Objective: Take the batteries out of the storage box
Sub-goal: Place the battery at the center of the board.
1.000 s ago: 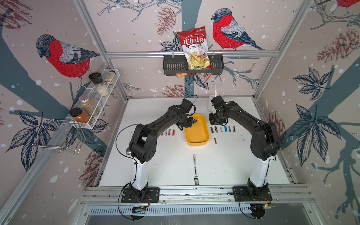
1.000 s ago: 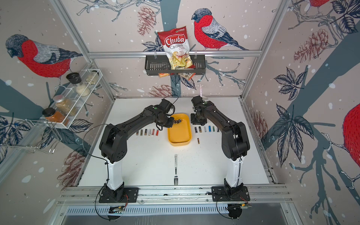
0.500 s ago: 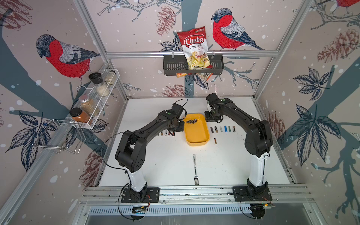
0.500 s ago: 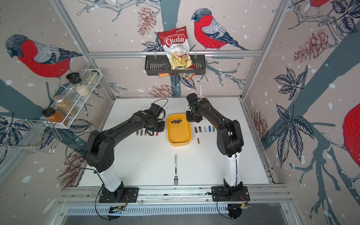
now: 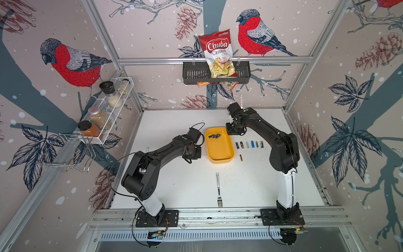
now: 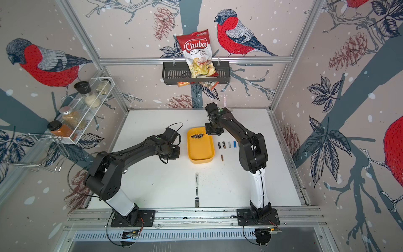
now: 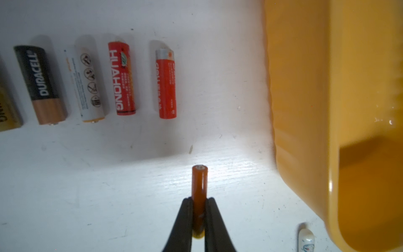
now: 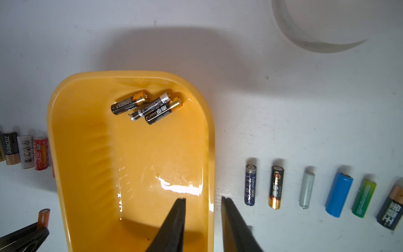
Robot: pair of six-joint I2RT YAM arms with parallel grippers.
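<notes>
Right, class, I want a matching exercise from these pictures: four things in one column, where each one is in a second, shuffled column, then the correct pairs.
Things
1. orange battery
2. three black batteries
3. blue battery
4. fork

Places
A. inside the storage box
B. lying alone on the table, well away from the storage box
C. gripped in the left tool
D. in a row on the table, on the robot's right of the storage box

Pairs: 1-C, 2-A, 3-D, 4-B
</notes>
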